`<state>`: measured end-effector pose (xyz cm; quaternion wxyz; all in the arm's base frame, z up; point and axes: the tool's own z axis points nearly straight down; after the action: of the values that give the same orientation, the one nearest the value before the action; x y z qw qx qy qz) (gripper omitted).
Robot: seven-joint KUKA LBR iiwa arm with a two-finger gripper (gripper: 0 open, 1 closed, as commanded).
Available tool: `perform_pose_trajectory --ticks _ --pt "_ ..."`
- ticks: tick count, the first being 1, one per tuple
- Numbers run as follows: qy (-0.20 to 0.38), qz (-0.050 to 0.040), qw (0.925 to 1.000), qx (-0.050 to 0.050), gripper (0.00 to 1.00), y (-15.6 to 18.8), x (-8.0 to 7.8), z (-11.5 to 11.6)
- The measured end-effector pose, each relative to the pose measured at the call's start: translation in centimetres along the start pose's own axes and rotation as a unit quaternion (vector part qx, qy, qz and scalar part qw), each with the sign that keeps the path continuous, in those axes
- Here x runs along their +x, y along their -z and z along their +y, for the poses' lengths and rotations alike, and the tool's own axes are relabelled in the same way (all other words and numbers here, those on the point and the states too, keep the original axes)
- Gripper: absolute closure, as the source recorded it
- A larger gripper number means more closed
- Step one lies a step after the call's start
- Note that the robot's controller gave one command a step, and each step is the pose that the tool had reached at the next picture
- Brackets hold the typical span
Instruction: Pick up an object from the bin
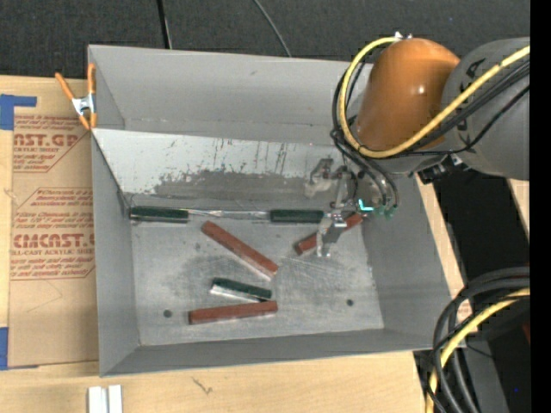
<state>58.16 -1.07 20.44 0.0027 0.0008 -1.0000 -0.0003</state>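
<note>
Red-brown stick: bin floor, 3 o'clock side, near the right wall. Gripper: apparently pinching it mid-length. Other sticks: apart, toward 8 o'clock. Handling: lift straight up, level, clear of the wall.

A short reddish-brown bar lies flat on the bin floor, at the right side, slanted with its right end farther away.
</note>
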Motion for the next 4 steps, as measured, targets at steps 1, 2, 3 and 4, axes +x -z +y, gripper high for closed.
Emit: perform_pose_trajectory --ticks 1,2,3,4 --pt "0.0 -0.0038 1.0 0.0 0.0 0.4 -0.2 0.0" --pt "-0.003 -0.007 1.0 0.0 0.0 -4.8 0.0 -0.8" --pt "-0.014 -0.0097 0.9999 0.0 1.0 -12.7 0.2 1.0" --pt "-0.014 -0.0043 0.9999 0.0 0.0 -12.9 0.4 1.0"
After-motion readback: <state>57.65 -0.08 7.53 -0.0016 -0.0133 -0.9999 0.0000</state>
